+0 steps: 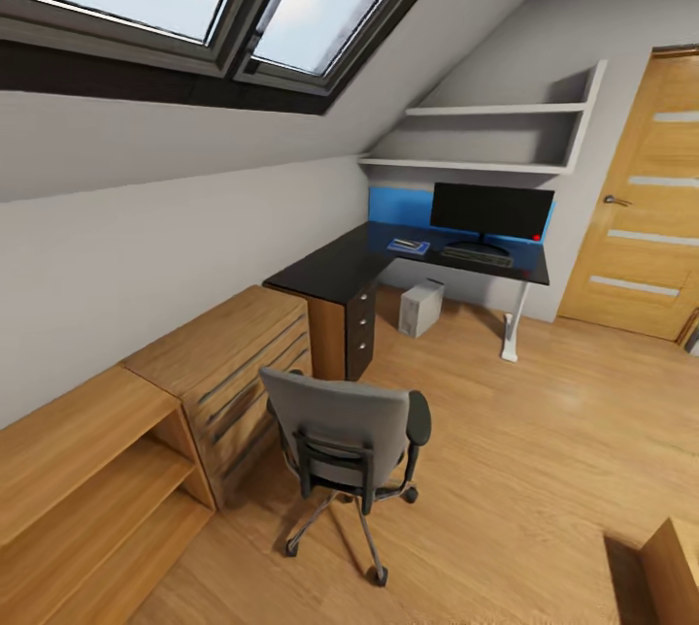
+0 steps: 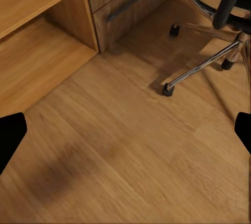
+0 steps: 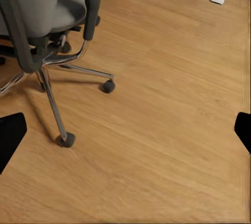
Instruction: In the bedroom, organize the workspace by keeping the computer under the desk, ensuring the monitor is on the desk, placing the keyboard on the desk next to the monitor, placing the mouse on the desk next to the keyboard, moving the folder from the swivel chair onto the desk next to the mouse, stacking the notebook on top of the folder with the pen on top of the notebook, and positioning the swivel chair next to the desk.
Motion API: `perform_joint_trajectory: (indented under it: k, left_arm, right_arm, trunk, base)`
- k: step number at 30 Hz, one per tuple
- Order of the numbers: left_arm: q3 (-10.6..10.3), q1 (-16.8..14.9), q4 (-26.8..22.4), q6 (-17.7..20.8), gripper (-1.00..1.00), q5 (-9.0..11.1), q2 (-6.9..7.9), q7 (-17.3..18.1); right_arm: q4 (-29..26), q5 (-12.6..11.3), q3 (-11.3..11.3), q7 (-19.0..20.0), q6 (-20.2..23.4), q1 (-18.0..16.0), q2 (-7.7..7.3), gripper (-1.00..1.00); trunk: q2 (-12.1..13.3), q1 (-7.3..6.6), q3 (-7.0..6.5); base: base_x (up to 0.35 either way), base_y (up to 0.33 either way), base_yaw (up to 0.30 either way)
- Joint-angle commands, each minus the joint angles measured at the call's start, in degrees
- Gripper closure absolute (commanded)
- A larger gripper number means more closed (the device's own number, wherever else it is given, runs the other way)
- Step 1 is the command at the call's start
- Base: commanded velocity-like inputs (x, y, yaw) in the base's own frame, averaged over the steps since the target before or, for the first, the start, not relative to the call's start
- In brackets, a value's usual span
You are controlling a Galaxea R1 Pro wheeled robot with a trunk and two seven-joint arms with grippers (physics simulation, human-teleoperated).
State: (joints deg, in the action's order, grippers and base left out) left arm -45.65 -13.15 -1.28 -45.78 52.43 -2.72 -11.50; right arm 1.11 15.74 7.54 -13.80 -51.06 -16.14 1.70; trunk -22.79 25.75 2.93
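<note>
Casters under the swivel chair (image 1: 342, 431) suggest it rolls easily if pushed by its stiff backrest, both grippers (image 2: 125, 132) (image 3: 125, 132) spread wide, empty.

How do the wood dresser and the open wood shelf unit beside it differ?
The dresser is closed, with drawer fronts and long bar handles; the shelf unit is open-fronted, showing bare shelves. The dresser stands nearer the desk; the shelf unit sits nearer the camera. Both are light wood against the same wall.

Swivel chair (image 1: 345, 436) well before desk (image 1: 335, 271)
</note>
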Motion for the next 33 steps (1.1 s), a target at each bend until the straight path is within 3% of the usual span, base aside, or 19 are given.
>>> perform_joint_trajectory:
  k: [1, 9, 33]
  left_arm:
    - [-0.49, -0.03, -0.03, -0.10, -1.00, -0.02, 0.00, -0.56]
    - [-0.49, -0.03, 0.01, -0.10, -1.00, -0.01, 0.00, -0.55]
    - [-0.49, -0.03, -0.03, -0.10, -1.00, 0.00, 0.01, -0.56]
  right_arm:
    - [0.12, 0.61, 0.46, -0.27, -0.18, -0.08, 0.00, -1.00]
    - [0.12, 0.61, 0.41, -0.27, -0.18, -0.11, -0.03, -1.00]
    - [0.12, 0.69, 0.37, -0.27, -0.18, -0.08, -0.03, -1.00]
  trunk:
    - [-0.13, 0.04, 0.13]
    - [-0.13, 0.04, 0.13]
    - [-0.13, 0.04, 0.13]
  base:
    - [0.000, 0.039, -0.299]
    - [0.000, 0.173, -0.300]
    - [0.000, 0.291, -0.300]
